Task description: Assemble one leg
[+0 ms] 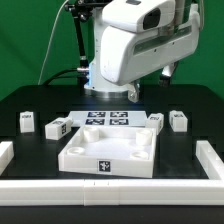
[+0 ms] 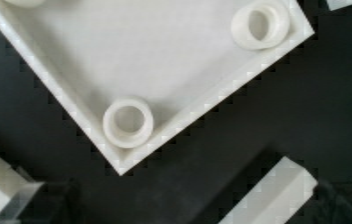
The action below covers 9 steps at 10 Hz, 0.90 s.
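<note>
wrist view edges cut off tray (image 2: 137, 60); tray hides part of marker board (image 1: 105, 118)

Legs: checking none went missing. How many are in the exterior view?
4. On the exterior view's left: outer left leg, inner left leg. On its right: inner right leg, outer right leg. The arm could hide more behind.

No legible text — tags (image 1: 104, 166) only
</note>
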Available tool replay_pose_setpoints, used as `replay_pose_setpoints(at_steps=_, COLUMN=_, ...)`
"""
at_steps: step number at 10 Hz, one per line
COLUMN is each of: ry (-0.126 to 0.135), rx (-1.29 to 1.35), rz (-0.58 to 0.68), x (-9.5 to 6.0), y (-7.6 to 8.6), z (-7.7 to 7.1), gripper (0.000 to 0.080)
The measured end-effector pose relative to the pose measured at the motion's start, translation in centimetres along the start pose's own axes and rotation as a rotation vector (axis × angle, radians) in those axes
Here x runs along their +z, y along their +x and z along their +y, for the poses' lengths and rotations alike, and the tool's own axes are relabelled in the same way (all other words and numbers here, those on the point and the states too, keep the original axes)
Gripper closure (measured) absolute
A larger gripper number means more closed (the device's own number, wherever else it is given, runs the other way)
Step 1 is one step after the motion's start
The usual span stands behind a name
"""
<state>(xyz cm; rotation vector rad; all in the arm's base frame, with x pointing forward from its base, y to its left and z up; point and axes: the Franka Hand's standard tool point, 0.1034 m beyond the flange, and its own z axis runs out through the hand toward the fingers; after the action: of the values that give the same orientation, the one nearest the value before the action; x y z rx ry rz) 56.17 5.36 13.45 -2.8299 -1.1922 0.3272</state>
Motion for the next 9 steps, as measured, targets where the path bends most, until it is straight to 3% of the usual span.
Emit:
replay_pose_setpoints(at_steps=7, ry=0.0, rx=-0.001, rz=0.001, x=0.2, y=0.0, z=0.0, gripper=0.015)
replay_pose_setpoints(at_steps=8, ry=-0.036, rx=-0.055, rz=0.044, x=0.9, y=-0.1, z=-0.3, gripper=0.015)
replay_pose_setpoints(at_steps=9, ry=-0.057, rx=-0.126, rz=0.066, x=2.1, y=-1.2, z=-1.3, gripper=0.015)
